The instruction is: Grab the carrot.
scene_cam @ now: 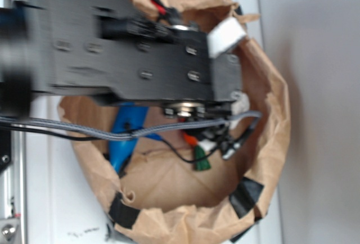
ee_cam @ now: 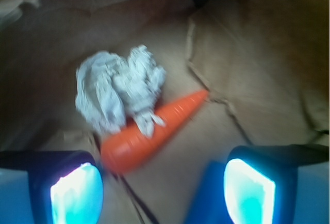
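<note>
Hovering open-jawed over the paper bag point(scene_cam: 270, 143), the gripper point(ee_cam: 162, 188) holds nothing while the carrot point(ee_cam: 154, 131) lies below, touching a crumpled wad point(ee_cam: 116, 92) (overlapping its thick end) that closing fingers might snag instead.

Two views into one crumpled brown paper bag point(scene_cam: 264, 143): exterior from above, wrist from inside.

The exterior camera is looking steeply down from close range, the black arm body filling much of its upper frame. The wrist camera is sitting low within the bag, facing its floor past two glowing pale-blue fingertips point(ee_cam: 77, 193), very near. Both are sharing the bag's interior and the small orange tapered plastic carrot point(ee_cam: 152, 131).
</note>
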Robot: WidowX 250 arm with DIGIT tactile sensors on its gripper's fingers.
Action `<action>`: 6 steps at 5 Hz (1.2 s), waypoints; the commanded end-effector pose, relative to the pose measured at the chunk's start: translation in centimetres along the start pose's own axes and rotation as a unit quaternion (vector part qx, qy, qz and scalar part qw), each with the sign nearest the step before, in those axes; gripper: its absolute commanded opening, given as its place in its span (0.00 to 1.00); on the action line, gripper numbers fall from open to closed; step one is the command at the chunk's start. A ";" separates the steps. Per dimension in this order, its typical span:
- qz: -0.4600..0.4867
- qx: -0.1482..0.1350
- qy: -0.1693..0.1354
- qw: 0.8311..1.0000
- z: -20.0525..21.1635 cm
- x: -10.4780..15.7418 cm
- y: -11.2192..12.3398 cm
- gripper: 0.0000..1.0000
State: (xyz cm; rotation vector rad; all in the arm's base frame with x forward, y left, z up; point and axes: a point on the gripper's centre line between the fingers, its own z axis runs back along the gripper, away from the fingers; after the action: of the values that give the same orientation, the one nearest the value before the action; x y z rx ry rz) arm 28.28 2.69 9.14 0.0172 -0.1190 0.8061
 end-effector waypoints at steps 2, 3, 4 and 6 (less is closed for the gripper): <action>-0.019 0.019 -0.008 1.000 -4.7 3.1 -3.9 1.00; -0.030 -0.001 -0.004 1.000 -2.8 2.2 -2.3 1.00; -0.033 -0.027 0.000 0.999 -0.3 1.3 -0.8 1.00; -0.031 -0.027 -0.012 0.999 1.0 0.6 -0.5 1.00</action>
State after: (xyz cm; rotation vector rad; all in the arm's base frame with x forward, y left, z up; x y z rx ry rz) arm 29.04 2.17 8.71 -0.0073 -0.1064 0.7316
